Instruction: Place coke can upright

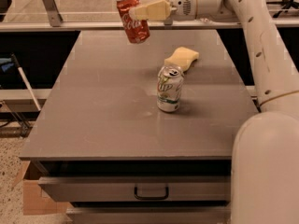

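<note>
The red coke can (pixel 134 19) with white script hangs in the air above the far left part of the grey table (pixel 107 106), nearly upright and leaning slightly. My gripper (pixel 145 9) reaches in from the right at the top of the view and is shut on the coke can near its upper half. The arm runs along the top right and down the right side of the view.
A silver-white and green 7UP can (pixel 169 88) stands upright near the table's middle right. A yellow sponge (pixel 182 58) lies just behind it. A drawer with a dark handle (pixel 151 191) sits under the table front. A railing (pixel 51 6) runs behind the table.
</note>
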Available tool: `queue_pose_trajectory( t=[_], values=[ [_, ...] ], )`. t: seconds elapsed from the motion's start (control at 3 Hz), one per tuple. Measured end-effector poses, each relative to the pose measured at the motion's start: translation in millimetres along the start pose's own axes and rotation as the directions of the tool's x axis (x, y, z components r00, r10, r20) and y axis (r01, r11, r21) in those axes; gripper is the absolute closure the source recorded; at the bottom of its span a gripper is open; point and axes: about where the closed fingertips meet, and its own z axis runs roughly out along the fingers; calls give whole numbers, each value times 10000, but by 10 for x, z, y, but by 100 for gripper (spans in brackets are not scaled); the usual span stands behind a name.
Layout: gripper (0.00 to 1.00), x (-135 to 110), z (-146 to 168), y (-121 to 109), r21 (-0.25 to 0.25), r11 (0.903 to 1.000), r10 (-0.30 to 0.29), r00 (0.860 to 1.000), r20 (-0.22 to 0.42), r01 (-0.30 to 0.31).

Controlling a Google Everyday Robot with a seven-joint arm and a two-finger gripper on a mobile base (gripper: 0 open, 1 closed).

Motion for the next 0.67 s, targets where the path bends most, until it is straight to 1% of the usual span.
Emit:
queue_pose_trajectory(
  t=[0.33, 0.67],
  values=[
    [100, 149, 31, 128, 603, 9956, -713, 9974, -81, 716],
    [100, 244, 31, 214, 839, 9907, -1050, 9940, -304, 1073]
  ],
)
